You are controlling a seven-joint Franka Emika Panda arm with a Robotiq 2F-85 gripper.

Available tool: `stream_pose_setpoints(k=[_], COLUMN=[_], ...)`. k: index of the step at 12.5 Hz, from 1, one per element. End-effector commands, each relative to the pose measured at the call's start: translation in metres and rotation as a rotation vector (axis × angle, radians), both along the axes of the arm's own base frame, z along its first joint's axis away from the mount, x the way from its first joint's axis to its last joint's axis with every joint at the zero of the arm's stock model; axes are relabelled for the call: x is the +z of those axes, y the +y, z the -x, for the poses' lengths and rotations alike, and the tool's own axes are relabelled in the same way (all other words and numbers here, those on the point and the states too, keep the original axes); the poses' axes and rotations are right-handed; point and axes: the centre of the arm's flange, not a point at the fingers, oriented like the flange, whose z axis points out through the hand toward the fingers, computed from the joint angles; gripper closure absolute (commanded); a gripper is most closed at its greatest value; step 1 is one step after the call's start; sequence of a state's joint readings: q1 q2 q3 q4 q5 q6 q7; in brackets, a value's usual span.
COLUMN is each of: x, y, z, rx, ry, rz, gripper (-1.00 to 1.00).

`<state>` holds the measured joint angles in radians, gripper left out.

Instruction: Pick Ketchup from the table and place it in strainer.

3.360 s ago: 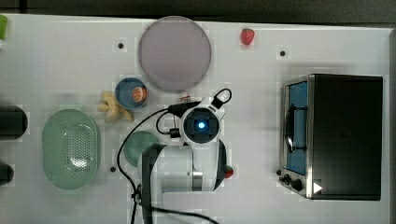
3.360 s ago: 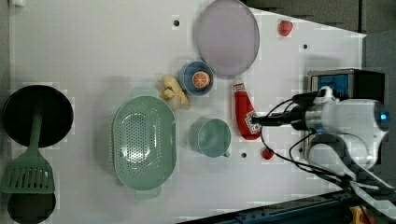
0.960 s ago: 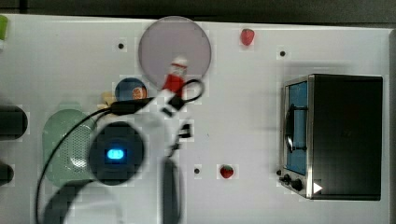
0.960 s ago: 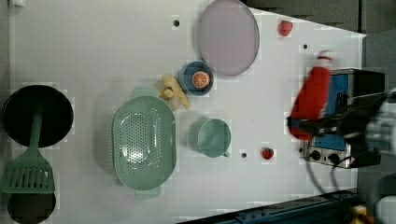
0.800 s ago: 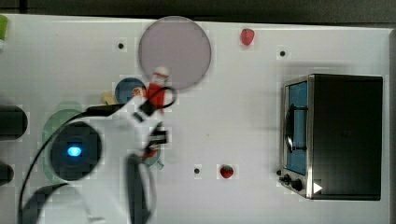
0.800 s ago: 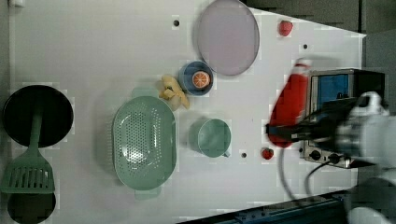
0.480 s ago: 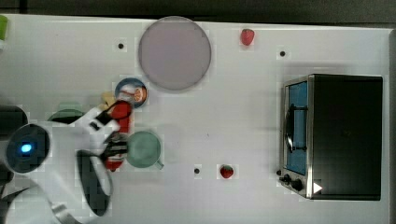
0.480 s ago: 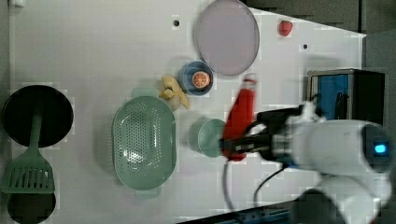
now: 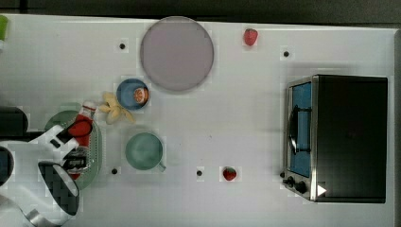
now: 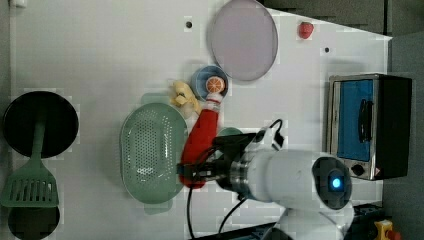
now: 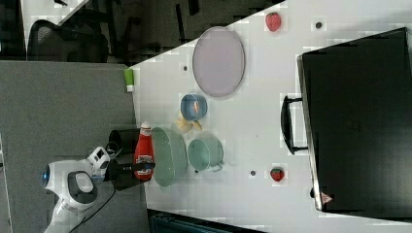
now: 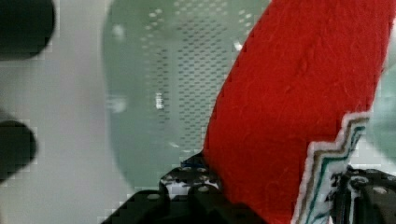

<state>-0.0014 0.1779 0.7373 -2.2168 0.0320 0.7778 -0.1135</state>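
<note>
The Ketchup (image 9: 81,128), a red squeeze bottle with a white cap and white label, hangs in the air with my gripper (image 9: 74,144) shut on its lower body. It is over the pale green strainer (image 9: 97,142), which my arm largely covers in the top view. In the left view the Ketchup (image 10: 201,137) leans cap-up over the right rim of the strainer (image 10: 149,152), held by the gripper (image 10: 197,172). The right view has the Ketchup (image 11: 144,150) upright beside the strainer (image 11: 171,155). The wrist view shows the Ketchup (image 12: 299,107) with the strainer's perforated bottom (image 12: 177,70) behind it.
A green cup (image 9: 144,150) stands just to the top view's right of the strainer. Nearby are a banana (image 9: 113,109), a blue bowl (image 9: 132,93) and a grey-lilac plate (image 9: 176,53). Strawberries (image 9: 230,173) (image 9: 250,36) and a toaster oven (image 9: 340,137) lie further right. A black pan (image 10: 40,122) and green spatula (image 10: 30,185) sit at the left view's left.
My gripper has carried the Ketchup from near the plate toward the top view's left, past the cup, to over the strainer. The grip has stayed shut on it.
</note>
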Motion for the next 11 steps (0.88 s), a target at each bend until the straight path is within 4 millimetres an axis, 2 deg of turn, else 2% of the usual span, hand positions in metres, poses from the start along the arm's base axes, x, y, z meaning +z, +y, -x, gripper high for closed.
stream_pose_setpoints(k=[1, 4, 5, 7, 8, 9, 11], x=[-0.011, -0.039, -0.049, -0.066, -0.069, -0.066, -0.052], y=[0.022, 0.034, 0.035, 0.030, 0.028, 0.029, 0.029], z=[0.001, 0.003, 0.002, 0.000, -0.001, -0.003, -0.009], rx=[-0.147, -0.173, -0.169, -0.150, -0.147, -0.148, -0.158], ry=[0.018, 0.030, 0.034, 0.042, 0.040, 0.033, 0.005], rz=[-0.048, -0.101, -0.108, -0.087, -0.084, -0.089, -0.097], gripper=[-0.20, -0.20, -0.26, -0.66, -0.88, -1.00, -1.00])
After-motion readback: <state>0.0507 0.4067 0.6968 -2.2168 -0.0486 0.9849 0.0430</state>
